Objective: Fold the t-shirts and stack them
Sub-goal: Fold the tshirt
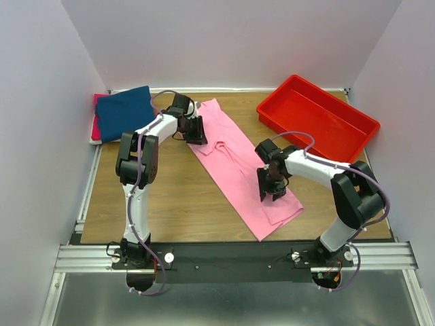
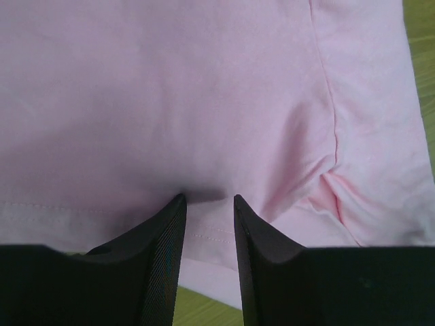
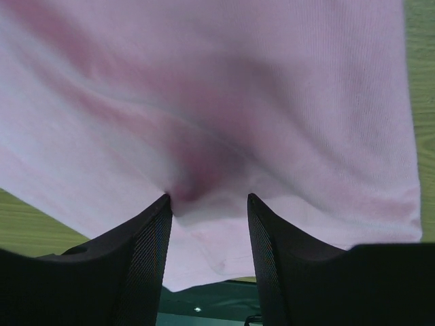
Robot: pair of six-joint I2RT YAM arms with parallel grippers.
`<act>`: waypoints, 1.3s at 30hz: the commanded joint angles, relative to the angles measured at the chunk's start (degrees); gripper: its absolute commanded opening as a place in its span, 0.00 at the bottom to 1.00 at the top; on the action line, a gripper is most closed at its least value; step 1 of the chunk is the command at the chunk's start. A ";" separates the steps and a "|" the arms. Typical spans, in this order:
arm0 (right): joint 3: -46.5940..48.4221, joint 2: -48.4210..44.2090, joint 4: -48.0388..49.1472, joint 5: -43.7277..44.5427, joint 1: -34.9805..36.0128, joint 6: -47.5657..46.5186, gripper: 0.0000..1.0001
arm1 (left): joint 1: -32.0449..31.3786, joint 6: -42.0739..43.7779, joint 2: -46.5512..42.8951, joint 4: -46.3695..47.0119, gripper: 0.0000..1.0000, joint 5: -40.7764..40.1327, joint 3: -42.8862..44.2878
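Left gripper and right gripper each pinch the pink t-shirt (folded long, diagonal); wooden table, white walls; 1 red tray.

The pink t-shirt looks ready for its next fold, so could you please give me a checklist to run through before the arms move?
1. Left gripper on the pink t-shirt: ok, cloth bunches between its fingers at the far end.
2. Right gripper on the near end: ok, cloth puckers between the fingers, though how firm the pinch is, cannot tell.
3. Shirt lying flat: not ok, it lies as a long strip with a wrinkle mid-length.
4. Red tray clear of the shirt: ok, apart at the right.
5. Folded stack with the navy t-shirt on top, back left: ok, apart from the pink shirt.
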 commanded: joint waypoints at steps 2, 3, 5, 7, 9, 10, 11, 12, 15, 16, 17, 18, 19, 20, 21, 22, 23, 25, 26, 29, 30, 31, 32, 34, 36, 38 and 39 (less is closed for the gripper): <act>-1.15 1.89 4.27 -3.86 0.14 1.66 0.55 | 0.15 0.80 5.94 -0.89 0.42 -2.06 3.70; -0.72 2.77 4.88 -4.39 0.58 2.01 0.54 | 0.42 0.89 6.82 -1.42 0.42 -2.58 6.15; -0.36 3.74 5.59 -6.32 1.28 3.32 0.54 | 0.77 1.24 9.19 -2.92 0.42 -3.55 8.62; 0.78 5.58 6.12 -7.90 2.95 4.81 0.54 | 1.38 1.94 11.47 -4.23 0.42 -4.60 13.45; 2.00 6.90 6.12 -8.61 4.44 5.79 0.54 | 1.73 2.64 12.88 -4.94 0.42 -5.13 15.82; 3.23 7.95 6.12 -9.48 5.84 6.31 0.54 | 2.17 3.43 14.28 -5.47 0.42 -5.57 17.06; 4.02 8.75 6.12 -10.01 6.46 7.54 0.54 | 2.35 3.87 14.90 -5.91 0.42 -5.66 19.42; 4.73 9.36 6.21 -10.45 6.99 8.07 0.54 | 2.53 4.31 15.61 -6.17 0.42 -5.67 20.66; 8.42 12.44 6.12 -12.12 9.62 9.13 0.54 | 2.97 6.42 18.24 -7.14 0.42 -5.67 25.15; 9.47 13.32 6.12 -12.56 10.07 9.31 0.54 | 3.05 7.04 18.77 -7.23 0.42 -5.49 26.12; 11.22 14.63 6.12 -13.35 10.42 9.66 0.54 | 3.14 8.17 19.65 -7.06 0.42 -5.05 27.26; 12.28 15.43 6.12 -13.62 10.86 9.83 0.54 | 3.14 8.88 19.74 -6.79 0.42 -4.79 27.70; 13.16 16.04 6.03 -13.88 11.56 10.01 0.54 | 3.14 9.32 19.92 -6.44 0.42 -4.79 27.88; 14.91 17.18 6.03 -14.49 11.83 10.10 0.54 | 3.14 10.11 20.09 -5.74 0.42 -4.70 28.32; 15.71 17.80 6.03 -14.76 12.44 10.27 0.54 | 3.14 10.55 20.18 -5.30 0.42 -4.52 28.50; 16.42 18.33 6.03 -15.20 12.71 10.27 0.54 | 3.14 10.91 20.36 -5.12 0.42 -4.00 28.67; 17.82 19.29 6.03 -15.64 12.97 10.36 0.54 | 3.14 11.52 20.53 -5.03 0.42 -3.73 29.37; 19.49 20.18 6.03 -16.43 13.85 10.19 0.55 | 3.14 11.96 20.71 -5.30 0.42 -2.86 30.08; 20.20 20.53 6.03 -16.52 14.11 10.10 0.55 | 3.14 12.14 20.80 -5.38 0.42 -2.77 30.34; 23.71 21.67 5.68 -15.82 15.61 8.52 0.56 | 3.14 12.40 19.92 -5.30 0.43 -1.63 30.87; 24.68 21.59 5.24 -15.29 15.79 8.43 0.57 | 3.14 12.49 19.31 -5.12 0.43 -1.36 30.87; 25.99 20.63 4.37 -14.68 15.96 8.52 0.58 | 3.06 12.40 17.74 -4.95 0.43 -0.75 30.87; 26.53 19.75 3.32 -13.02 15.96 8.78 0.59 | 2.97 12.58 16.68 -4.34 0.43 -0.31 30.87; 27.32 17.90 1.47 -11.17 15.96 9.04 0.61 | 2.97 12.40 14.21 -3.72 0.44 0.31 30.96; 27.50 14.30 -0.82 -8.18 15.96 9.57 0.63 | 2.88 12.05 9.92 -3.36 0.45 1.27 31.49; 25.93 11.15 -4.59 -5.90 15.96 9.83 0.63 | 2.71 11.96 5.19 -3.80 0.46 1.98 30.62; 24.96 10.08 -5.82 -5.28 16.05 9.84 0.63 | 2.62 11.96 3.50 -4.24 0.47 1.98 29.74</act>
